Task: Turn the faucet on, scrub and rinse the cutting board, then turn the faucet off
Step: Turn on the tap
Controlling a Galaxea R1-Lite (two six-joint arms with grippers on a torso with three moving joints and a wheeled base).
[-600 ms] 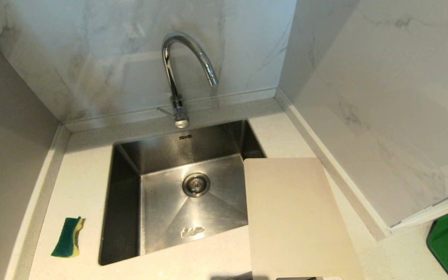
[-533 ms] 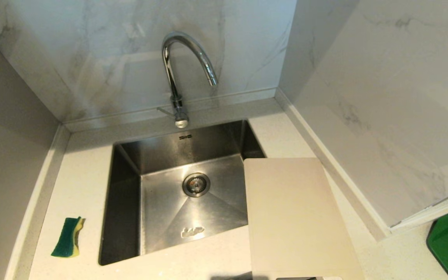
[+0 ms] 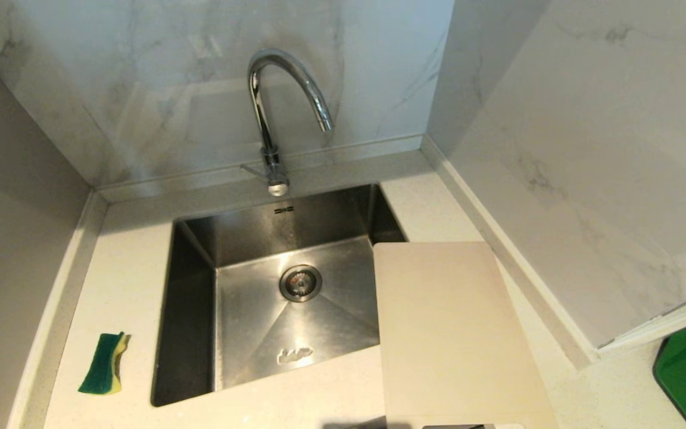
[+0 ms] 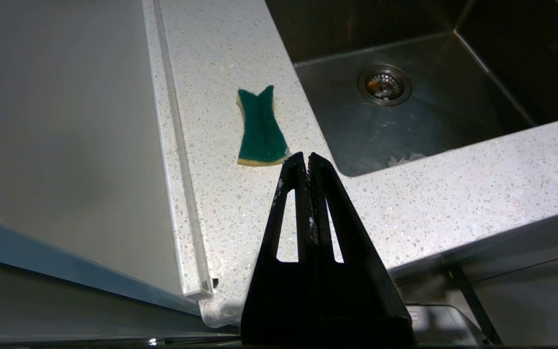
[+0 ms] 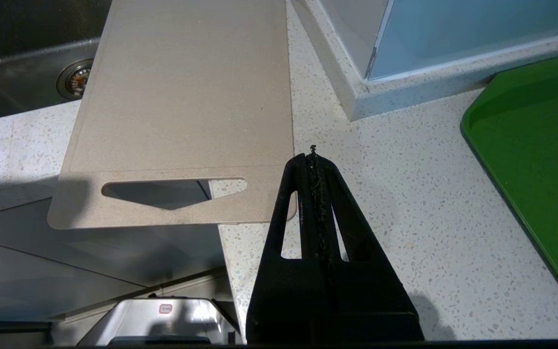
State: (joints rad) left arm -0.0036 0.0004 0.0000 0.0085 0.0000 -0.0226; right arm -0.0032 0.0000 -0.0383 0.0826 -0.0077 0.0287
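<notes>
On the table (image 3: 128, 280) to the right of the sink (image 3: 194, 298), you find item one: cutting board (image 3: 450, 333), lying flat, its far left corner overhanging the basin and its slotted end jutting past the table's front edge.

Appearance: cream-white plastic rectangle, rounded corners, matte face, narrow slot handle (image 5: 172, 190) near the short edge closest to you.

Handling, as judged: stiff, fairly light, likely slick once wet. Take hold at the overhanging slotted end, where a pincer can close over the edge.

Item two: faucet (image 3: 277, 113), chrome gooseneck behind the sink, thin lever at its base; no water is running. Expect a smooth, slippery lever.

Accessory: green-and-yellow sponge (image 3: 103, 363), left of the sink; soft, compressible.

Left pincer (image 4: 307, 157): clenched, empty, near the sponge. Right pincer (image 5: 312, 157): clenched, empty, just beside the board's near corner.
</notes>
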